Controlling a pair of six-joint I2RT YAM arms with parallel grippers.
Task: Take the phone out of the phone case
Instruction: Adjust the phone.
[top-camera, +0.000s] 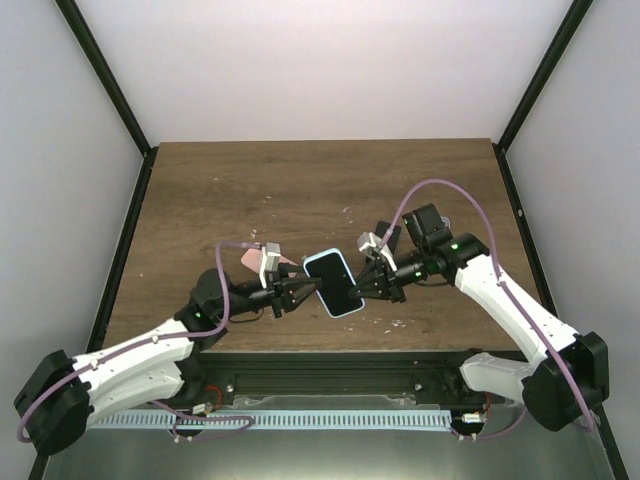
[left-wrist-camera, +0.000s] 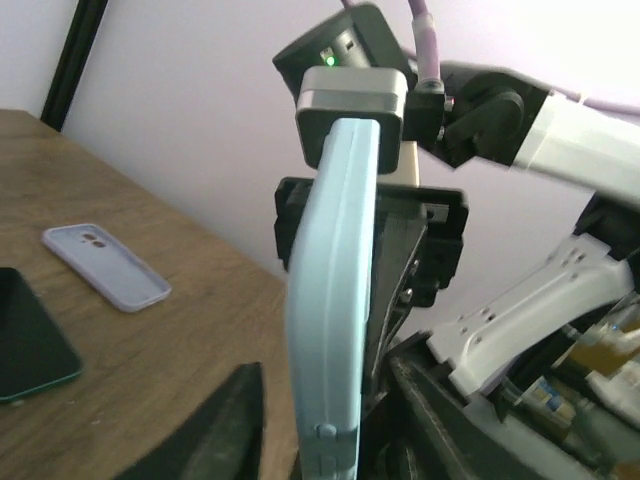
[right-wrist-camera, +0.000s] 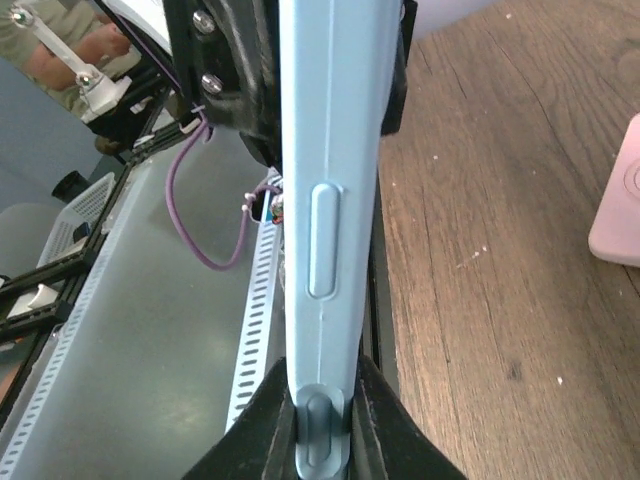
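1. The right gripper (top-camera: 368, 283) comes at the phone case (right-wrist-camera: 325, 150) from 3 o'clock. Its two fingers (right-wrist-camera: 262, 432) pinch the thin edge of the case, one on each flat side.
2. The left gripper (top-camera: 300, 292) is at 9 o'clock of the case. Its fingers (left-wrist-camera: 230, 425) stand a little apart, one on each side. Wood shows between one finger and the case, so that finger does not touch it.
3. The case is light blue with long side buttons. The phone (top-camera: 334, 285) sits inside it, dark screen up.
4. The case hangs in the air over the brown table (top-camera: 250, 190), near the 6 o'clock edge. It runs from 11 to 5 o'clock.
5. A lilac case (left-wrist-camera: 107, 265) and a dark phone (left-wrist-camera: 30, 345) lie flat on the table.
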